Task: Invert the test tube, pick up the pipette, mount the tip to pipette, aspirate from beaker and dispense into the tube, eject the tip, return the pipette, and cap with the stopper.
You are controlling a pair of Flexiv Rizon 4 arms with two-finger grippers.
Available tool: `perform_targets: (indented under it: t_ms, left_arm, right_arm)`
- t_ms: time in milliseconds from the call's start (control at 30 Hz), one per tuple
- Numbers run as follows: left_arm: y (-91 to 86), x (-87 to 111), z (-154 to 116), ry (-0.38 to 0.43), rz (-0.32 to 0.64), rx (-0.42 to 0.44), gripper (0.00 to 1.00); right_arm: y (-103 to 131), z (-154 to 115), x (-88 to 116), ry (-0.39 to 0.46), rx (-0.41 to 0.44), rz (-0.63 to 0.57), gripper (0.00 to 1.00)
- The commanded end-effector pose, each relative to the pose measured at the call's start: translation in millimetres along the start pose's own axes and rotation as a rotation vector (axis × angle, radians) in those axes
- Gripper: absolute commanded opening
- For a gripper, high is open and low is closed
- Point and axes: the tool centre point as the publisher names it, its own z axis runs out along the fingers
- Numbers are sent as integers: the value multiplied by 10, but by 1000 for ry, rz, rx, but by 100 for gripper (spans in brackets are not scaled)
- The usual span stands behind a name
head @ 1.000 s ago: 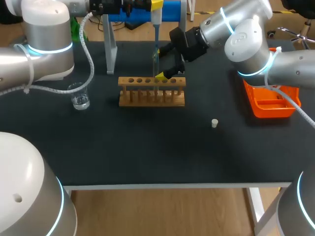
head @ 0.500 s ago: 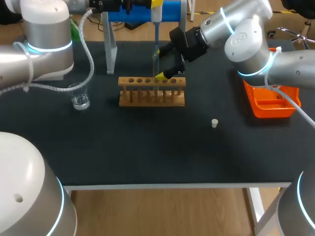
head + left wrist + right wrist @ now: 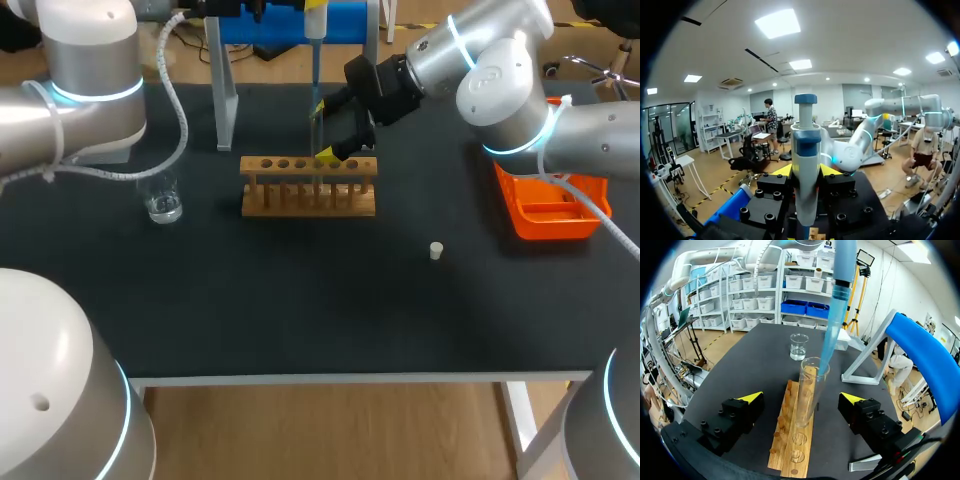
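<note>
The clear test tube (image 3: pixel 809 392) stands upright in the wooden rack (image 3: pixel 790 440), also seen as test tube (image 3: pixel 316 118) in rack (image 3: pixel 308 187). My right gripper (image 3: pixel 802 399) is open, one yellow-tipped finger on each side of the tube, neither touching it. My left gripper (image 3: pixel 806 170) is shut on the white and blue pipette (image 3: pixel 805 150), holding it upright above the rack. The pipette's blue tip (image 3: pixel 832 325) slants down into the tube's mouth. The glass beaker (image 3: pixel 162 204) stands left of the rack. The white stopper (image 3: pixel 436 250) lies on the table to the right.
An orange tray (image 3: pixel 550 208) sits at the table's right edge under my right arm. The white pipette stand (image 3: pixel 228 100) with a blue top bar (image 3: pixel 345 20) stands behind the rack. The dark tabletop (image 3: pixel 300 300) lies bare in front of the rack.
My left arm has raised the pipette slightly, and its tip stays in the tube's mouth. The right arm, tube, beaker and stopper have not moved.
</note>
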Motion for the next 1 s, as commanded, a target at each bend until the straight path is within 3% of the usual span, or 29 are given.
perform_targets:
  t_ms: [33,567,1000]
  left_arm:
    - [-65,4,10,-2,0,-10,0]
    - [-201,26,18,0,15,-20,0]
    - [-492,216,-176,-43,46,-66,0]
  right_arm:
    - [4,-7,-2,1,3,0,100]
    - [4,-7,-2,1,3,0,100]
    - [4,-7,-2,1,3,0,100]
